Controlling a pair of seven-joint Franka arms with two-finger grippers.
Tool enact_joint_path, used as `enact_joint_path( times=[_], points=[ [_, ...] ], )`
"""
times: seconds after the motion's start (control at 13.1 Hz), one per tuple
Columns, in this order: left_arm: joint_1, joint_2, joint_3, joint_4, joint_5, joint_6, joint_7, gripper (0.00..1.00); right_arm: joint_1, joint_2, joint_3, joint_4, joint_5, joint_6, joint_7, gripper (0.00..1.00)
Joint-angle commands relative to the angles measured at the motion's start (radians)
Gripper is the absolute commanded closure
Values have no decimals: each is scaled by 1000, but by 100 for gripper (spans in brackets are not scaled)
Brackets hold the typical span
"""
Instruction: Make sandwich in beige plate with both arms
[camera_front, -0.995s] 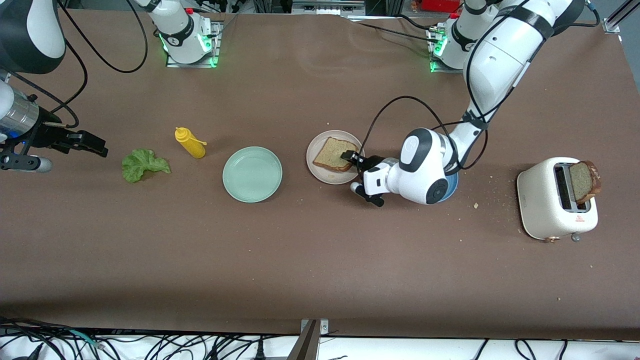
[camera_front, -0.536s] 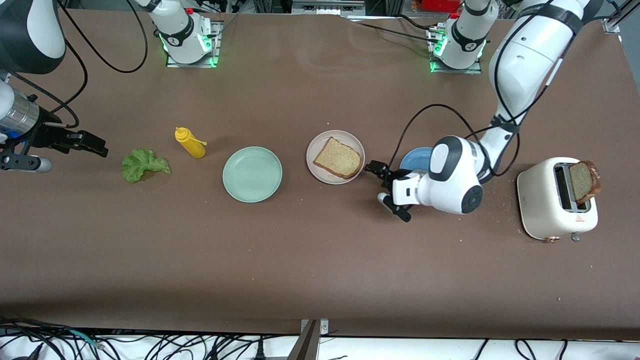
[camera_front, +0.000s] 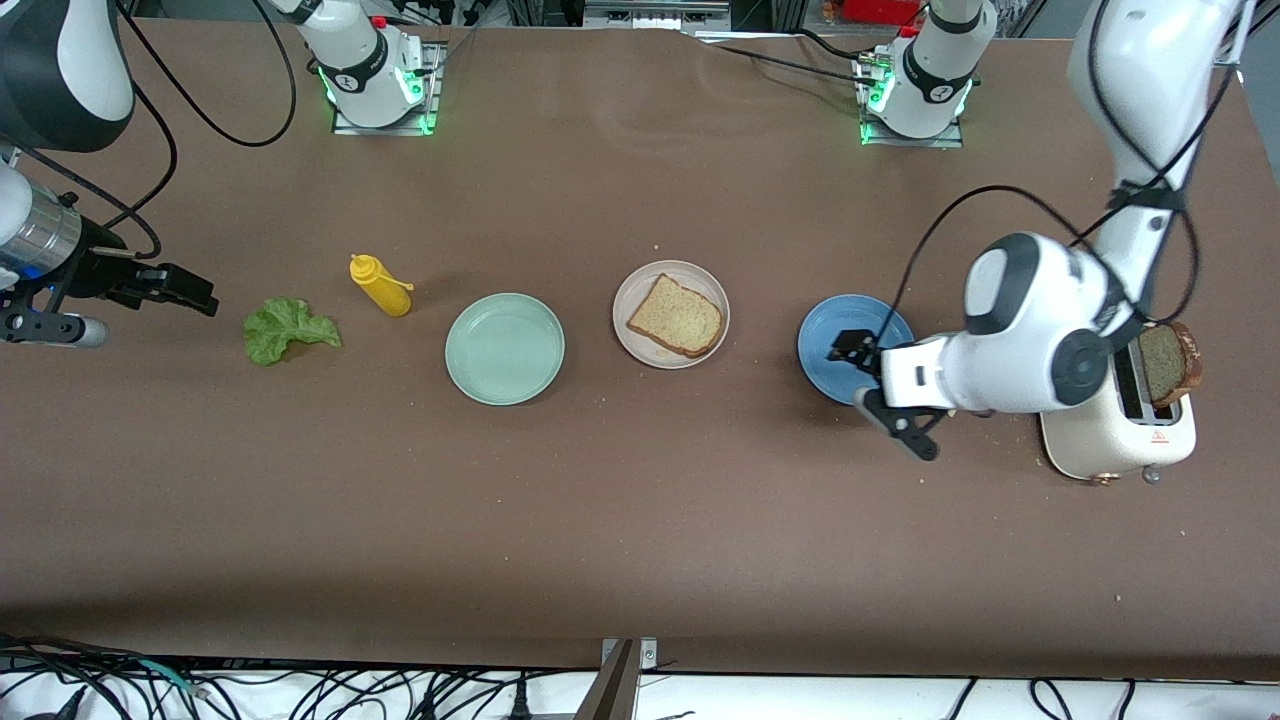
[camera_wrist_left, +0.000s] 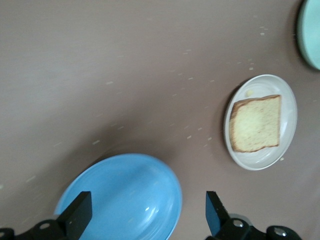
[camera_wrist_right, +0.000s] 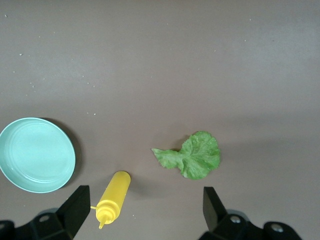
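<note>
Change: having let go of the bread slice (camera_front: 676, 317), now lying flat in the beige plate (camera_front: 633, 330), alone and untouched.
Left gripper (camera_front: 869, 388): pulling back toward the toaster (camera_front: 1090, 430), hanging spread and empty over the blue plate (camera_front: 822, 340).
Right gripper (camera_front: 196, 292): waiting near the lettuce leaf (camera_front: 283, 328), fingers apart, carrying nothing.
Still out of place: lettuce lying on the table beside the mustard bottle (camera_front: 381, 285); second slice (camera_front: 1166, 362) standing in the toaster slot.
Meaning: bottom layer looking done; toaster slice likely coming next.
Unused: mint green plate (camera_front: 504, 349), sitting bare.
</note>
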Motion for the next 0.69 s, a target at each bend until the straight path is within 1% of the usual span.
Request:
enact_joint_path(
  times=[0.0,0.15,0.23,0.31,0.38,0.46,0.54,0.61],
  points=[
    [0,-100,7,26,121,-105,-139,0,-2,0,2,-8,7,7,-68,0],
    [-5,-163,8,79,233,-196,-205,0,-4,-1,-9,-20,33,10,-163,0],
    [-16,-207,28,81,261,-211,-210,0,-4,0,-32,-28,68,13,-215,0],
    [-20,-255,63,76,260,-211,-207,0,-4,0,-52,-35,111,19,-296,0],
    [-48,-307,120,60,260,-210,-211,0,-4,-1,-66,-60,140,35,-376,0],
    [-91,-338,192,50,254,-207,-216,0,-4,-4,-79,-95,174,61,-454,0],
    [-103,-365,241,49,229,-205,-221,0,-4,-9,-90,-130,241,81,-569,0],
    [-103,-400,270,38,178,-205,-228,0,-4,-10,-105,-156,315,87,-699,0]
  ],
)
